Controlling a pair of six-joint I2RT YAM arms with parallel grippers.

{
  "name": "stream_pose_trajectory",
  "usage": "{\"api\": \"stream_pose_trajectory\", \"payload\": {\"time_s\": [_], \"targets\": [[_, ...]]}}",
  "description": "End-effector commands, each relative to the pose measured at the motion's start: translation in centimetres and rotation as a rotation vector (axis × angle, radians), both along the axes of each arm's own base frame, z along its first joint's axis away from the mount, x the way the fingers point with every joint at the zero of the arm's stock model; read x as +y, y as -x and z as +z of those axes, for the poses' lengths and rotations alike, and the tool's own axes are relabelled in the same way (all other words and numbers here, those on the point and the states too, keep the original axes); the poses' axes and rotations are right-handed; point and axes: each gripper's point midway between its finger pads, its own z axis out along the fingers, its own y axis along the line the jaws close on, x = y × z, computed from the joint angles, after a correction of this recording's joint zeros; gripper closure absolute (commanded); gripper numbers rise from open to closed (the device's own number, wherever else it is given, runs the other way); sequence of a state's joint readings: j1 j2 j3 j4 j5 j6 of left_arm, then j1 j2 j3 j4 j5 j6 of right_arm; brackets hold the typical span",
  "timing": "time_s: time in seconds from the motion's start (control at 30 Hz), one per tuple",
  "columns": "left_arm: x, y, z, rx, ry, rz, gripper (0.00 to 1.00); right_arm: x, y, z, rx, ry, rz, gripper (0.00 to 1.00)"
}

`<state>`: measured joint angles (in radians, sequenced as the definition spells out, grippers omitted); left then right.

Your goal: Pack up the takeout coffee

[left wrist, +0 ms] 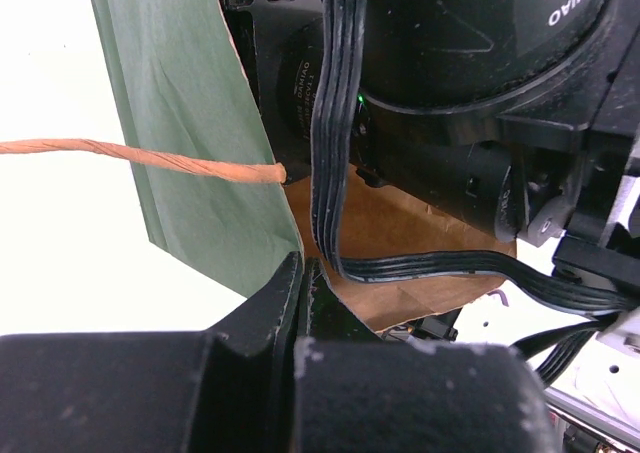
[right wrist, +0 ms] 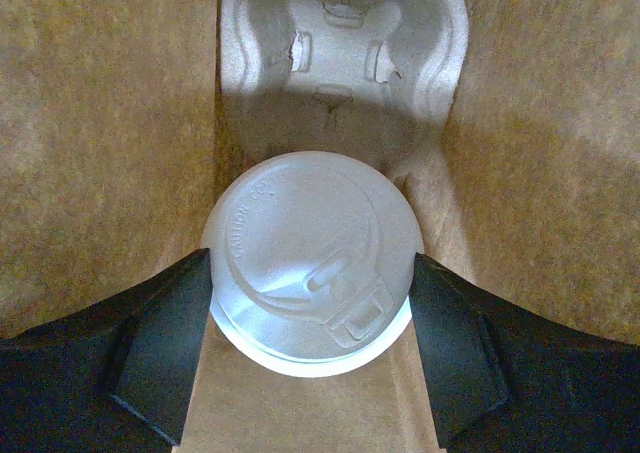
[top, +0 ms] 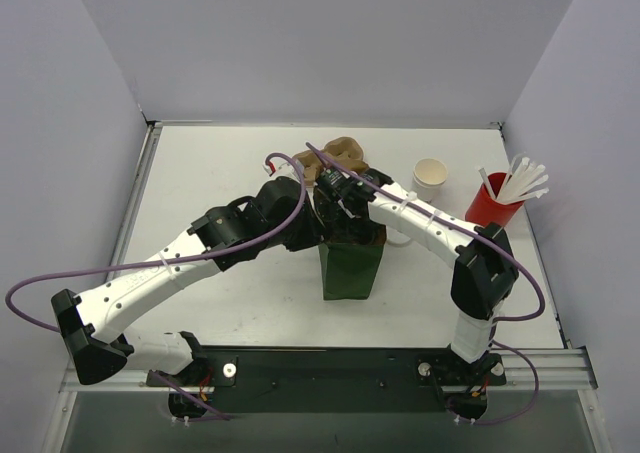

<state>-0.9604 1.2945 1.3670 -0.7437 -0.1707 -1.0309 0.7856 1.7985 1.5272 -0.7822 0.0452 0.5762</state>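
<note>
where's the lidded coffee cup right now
Right wrist view, centre: the takeout coffee is held by the right gripper inside the green bag, just short of the pulp cup tray at the bag's bottom.
</note>
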Motion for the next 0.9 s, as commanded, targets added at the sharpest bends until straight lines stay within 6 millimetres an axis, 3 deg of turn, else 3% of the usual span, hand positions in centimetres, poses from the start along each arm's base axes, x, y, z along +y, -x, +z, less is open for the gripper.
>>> {"api": "stream_pose_trajectory", "payload": {"time_s": [0.0, 0.47, 0.87], "targets": [[-0.8, -1.5, 3.0, -0.084, 0.094, 0.021, 1.0, -2.2, 1.6, -1.1, 0.037, 0.092, 0.002, 0.49], [-0.8, -1.4, 2.8, -0.08, 0.092, 0.02, 1.0, -2.3, 1.7, -2.3, 0.035, 0.097, -0.004, 0.5], [-0.8, -1.4, 2.7, -0.077, 0.093, 0.024, 1.0, -2.4, 1.6, -2.1, 0.025, 0.093, -0.005, 0.5]]}}
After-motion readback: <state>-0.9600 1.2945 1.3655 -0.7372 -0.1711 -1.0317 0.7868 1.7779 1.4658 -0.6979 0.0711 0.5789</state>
